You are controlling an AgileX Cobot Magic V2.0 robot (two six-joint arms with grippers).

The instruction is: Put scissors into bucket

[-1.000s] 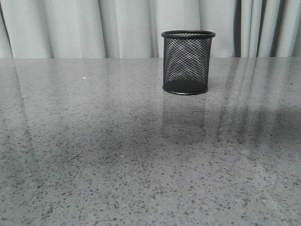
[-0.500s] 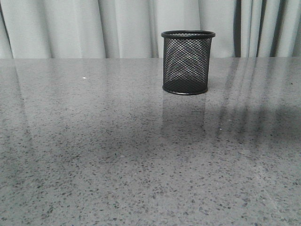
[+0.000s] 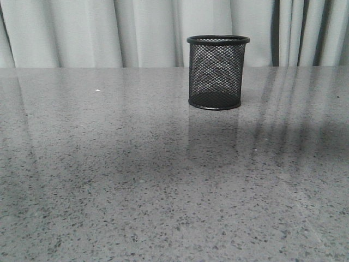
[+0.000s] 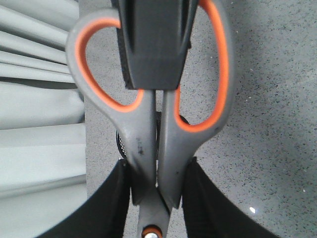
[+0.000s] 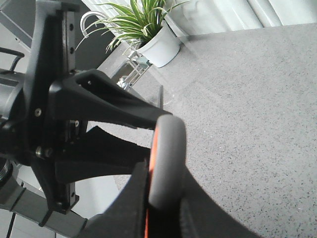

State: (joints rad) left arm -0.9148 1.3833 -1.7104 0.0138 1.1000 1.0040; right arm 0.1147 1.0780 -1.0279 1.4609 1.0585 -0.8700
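The bucket (image 3: 217, 73), a black wire-mesh cup, stands upright on the grey table at the back, right of centre. Neither arm shows in the front view. In the left wrist view my left gripper (image 4: 158, 183) is shut on the scissors (image 4: 143, 144) just above the pivot screw, the grey, orange-lined loops pointing away. A black finger of the right gripper (image 4: 153, 44) sits between the loops. A bit of the bucket's mesh (image 4: 120, 144) peeks out behind the scissors. In the right wrist view my right gripper (image 5: 166, 198) is shut on one handle loop (image 5: 166, 148), with the left gripper (image 5: 99, 109) beside it.
The speckled grey table (image 3: 163, 191) ends at a pale curtain (image 3: 82, 33) at the back. A potted plant (image 5: 161, 42) in a white pot stands beyond the table's edge in the right wrist view.
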